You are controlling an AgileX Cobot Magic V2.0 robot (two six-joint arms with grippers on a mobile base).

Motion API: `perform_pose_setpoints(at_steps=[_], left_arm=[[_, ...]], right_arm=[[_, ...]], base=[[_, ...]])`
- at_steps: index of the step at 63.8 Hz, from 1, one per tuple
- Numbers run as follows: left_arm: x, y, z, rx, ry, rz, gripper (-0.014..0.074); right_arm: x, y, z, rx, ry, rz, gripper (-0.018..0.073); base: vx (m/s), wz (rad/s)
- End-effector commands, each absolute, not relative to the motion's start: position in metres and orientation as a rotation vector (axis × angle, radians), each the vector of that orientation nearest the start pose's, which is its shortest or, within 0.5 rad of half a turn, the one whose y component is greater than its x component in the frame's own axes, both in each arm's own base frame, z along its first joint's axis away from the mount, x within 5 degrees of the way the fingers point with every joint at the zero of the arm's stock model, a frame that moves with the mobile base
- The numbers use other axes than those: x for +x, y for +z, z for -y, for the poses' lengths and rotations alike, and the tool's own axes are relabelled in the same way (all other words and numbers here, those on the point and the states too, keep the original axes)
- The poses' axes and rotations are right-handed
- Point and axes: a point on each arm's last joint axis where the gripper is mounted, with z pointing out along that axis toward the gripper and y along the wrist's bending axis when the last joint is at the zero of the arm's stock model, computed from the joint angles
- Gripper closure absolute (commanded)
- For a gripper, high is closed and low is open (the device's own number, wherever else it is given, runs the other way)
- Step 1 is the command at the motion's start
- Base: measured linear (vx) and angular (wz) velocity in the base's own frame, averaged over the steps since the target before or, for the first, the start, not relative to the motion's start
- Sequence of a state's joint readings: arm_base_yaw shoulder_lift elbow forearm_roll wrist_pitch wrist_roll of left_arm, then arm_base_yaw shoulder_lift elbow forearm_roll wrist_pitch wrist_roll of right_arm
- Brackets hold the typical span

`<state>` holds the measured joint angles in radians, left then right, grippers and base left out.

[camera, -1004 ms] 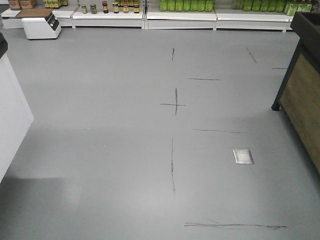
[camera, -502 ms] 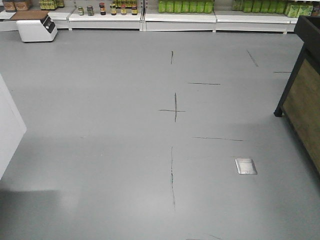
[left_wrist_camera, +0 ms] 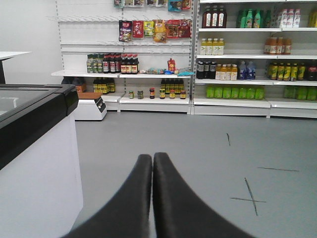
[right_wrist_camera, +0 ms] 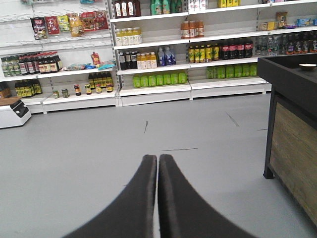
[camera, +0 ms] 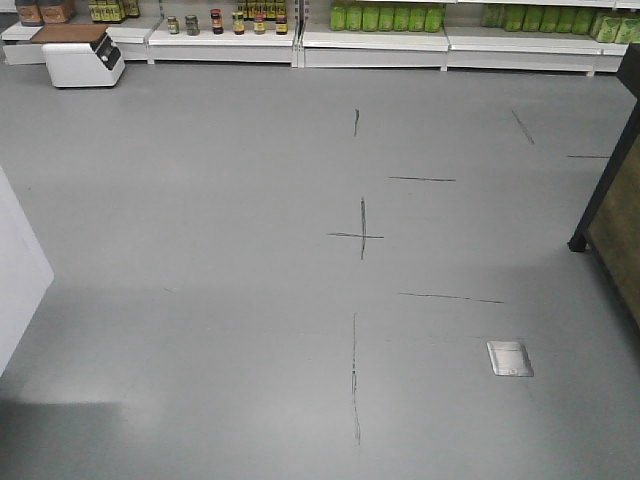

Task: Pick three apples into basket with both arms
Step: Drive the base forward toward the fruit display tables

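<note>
The apples and the basket are out of view in every frame. My left gripper (left_wrist_camera: 152, 157) is shut with nothing between its black fingers, pointing out over grey floor toward the shop shelves. In the right wrist view my right gripper (right_wrist_camera: 158, 158) is also shut and holds nothing, aimed across the same floor. Neither arm appears in the front view, which takes in floor, shelving, the white scale and parts of the white counter and wooden stand.
A white counter with a black top (left_wrist_camera: 34, 163) stands close on the left. A dark wooden stand (right_wrist_camera: 292, 134) is on the right, its leg (camera: 579, 243) on the floor. Stocked shelves (camera: 370, 40) line the far wall, with a white scale (camera: 82, 57) and a floor plate (camera: 509, 358).
The front view has shifted forward and a little left: floor marks and the metal plate slid down and right, the wooden stand moved toward the right edge.
</note>
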<state>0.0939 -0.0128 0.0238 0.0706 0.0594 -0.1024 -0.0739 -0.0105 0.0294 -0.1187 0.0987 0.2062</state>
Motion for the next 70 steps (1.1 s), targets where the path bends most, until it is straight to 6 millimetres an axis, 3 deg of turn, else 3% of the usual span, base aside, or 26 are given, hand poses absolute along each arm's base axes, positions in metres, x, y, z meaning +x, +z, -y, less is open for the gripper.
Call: perform_pose_setpoints(at_steps=[1,70], left_arm=[[0.0559,0.1996,-0.0049,-0.094,0.038,-1.491,0.0603],[0.0559,0.1996,-0.0049,-0.094,0.039,-1.491,0.0603]], right_arm=[[0.0564,0.1975,0.0048,0.122,-0.005,-1.525,0.0564],[0.0564,0.1975,0.0048,0.122,-0.005,-1.525,0.0564]], base=[[0.16,-0.02],[0.18,-0.06]])
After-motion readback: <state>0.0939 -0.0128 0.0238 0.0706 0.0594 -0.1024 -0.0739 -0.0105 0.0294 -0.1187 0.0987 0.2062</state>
